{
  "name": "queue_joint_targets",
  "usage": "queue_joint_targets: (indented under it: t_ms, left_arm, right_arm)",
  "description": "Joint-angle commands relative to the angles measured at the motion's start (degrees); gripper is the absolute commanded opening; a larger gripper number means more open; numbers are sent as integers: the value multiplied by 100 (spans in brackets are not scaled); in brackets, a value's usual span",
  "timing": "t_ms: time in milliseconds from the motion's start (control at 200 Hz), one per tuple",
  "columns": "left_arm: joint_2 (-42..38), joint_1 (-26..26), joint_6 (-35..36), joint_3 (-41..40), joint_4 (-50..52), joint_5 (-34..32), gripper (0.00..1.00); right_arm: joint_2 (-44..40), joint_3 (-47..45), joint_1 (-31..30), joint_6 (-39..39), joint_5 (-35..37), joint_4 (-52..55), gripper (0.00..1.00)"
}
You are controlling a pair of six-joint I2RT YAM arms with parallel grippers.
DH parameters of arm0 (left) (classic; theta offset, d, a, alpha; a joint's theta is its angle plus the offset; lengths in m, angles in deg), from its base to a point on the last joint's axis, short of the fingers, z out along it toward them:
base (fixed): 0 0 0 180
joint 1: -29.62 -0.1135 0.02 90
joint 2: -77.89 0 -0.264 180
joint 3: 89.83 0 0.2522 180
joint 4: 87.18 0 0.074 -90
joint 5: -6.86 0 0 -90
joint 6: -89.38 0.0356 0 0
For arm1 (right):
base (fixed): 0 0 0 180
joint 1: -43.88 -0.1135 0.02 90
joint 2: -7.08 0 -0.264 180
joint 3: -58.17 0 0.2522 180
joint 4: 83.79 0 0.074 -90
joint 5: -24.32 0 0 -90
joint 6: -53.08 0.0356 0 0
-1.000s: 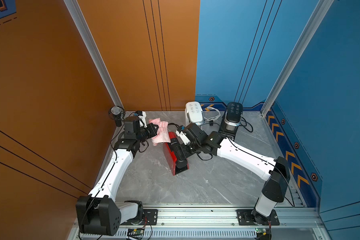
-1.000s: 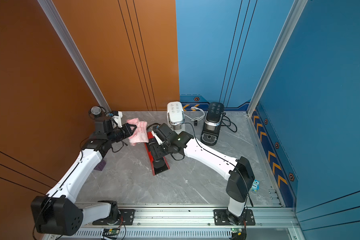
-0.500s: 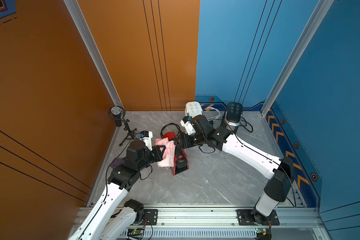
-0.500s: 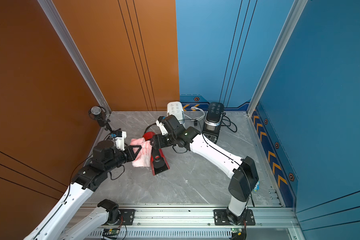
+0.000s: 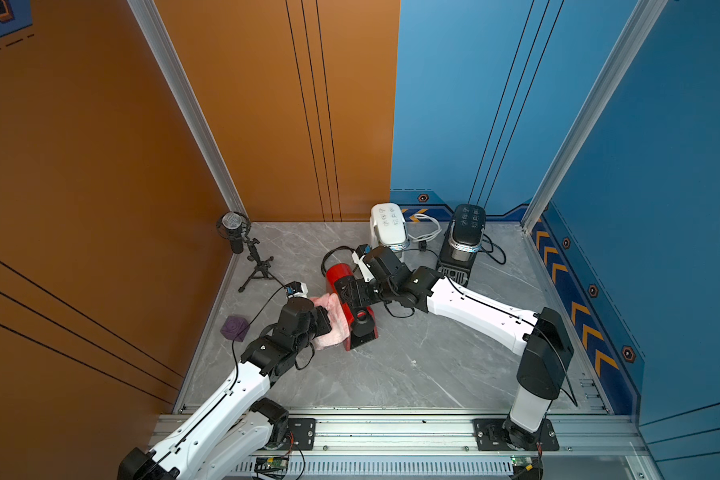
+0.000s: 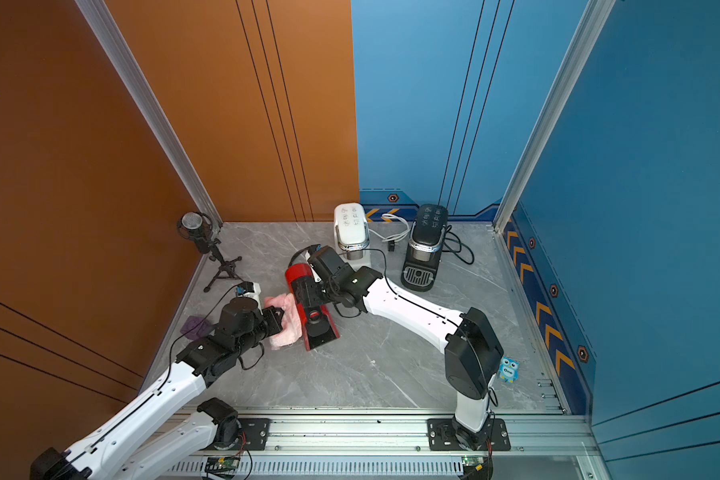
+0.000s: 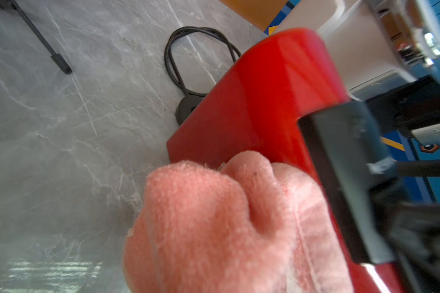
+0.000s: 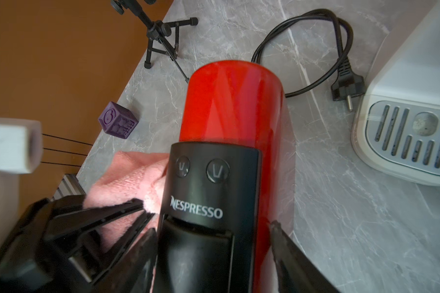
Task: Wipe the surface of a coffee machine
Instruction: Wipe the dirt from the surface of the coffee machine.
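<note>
Two white-and-black robot arms reach in from the near rail, the left arm (image 5: 225, 399) and the right arm (image 5: 474, 311). There are three coffee machines. The red one (image 5: 339, 274) sits mid-table, a little left of centre. The white one (image 5: 387, 222) and the black one (image 5: 466, 226) stand side by side at the far edge. One microphone on a tripod (image 5: 233, 226) stands in the far left corner.

One pink cloth (image 5: 335, 332) is pinched tight in the left gripper (image 5: 327, 322) and pressed against the red machine's left side. The right gripper (image 8: 212, 233) has its jaws wide astride that machine's black front. I can't tell whether they clamp it.

One purple cube (image 5: 234, 327) lies near the left edge, and one small blue owl box (image 6: 508, 369) sits near right.

The tabletop (image 5: 412, 374) is grey marble. An orange wall (image 5: 100, 166) closes in the left and far-left sides, a blue wall (image 5: 661, 166) the rest.
</note>
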Motion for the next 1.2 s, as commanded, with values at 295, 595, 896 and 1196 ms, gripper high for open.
queue_joint_targets:
  t_ms: [295, 595, 896, 1196]
  left_arm:
    - [734, -210, -92, -460, -1017, 122, 0]
    - [435, -637, 498, 1240, -131, 727, 0]
    - [885, -816, 647, 1523, 26, 594, 0]
    - [1219, -1047, 334, 288, -1095, 586, 0]
  right_arm:
    - [-67, -389, -69, 193, -154, -44, 72]
    - [-253, -450, 104, 30, -144, 136, 73]
    - [-231, -570, 301, 64, -408, 127, 69]
    - [-168, -618, 172, 97, -523, 118, 66]
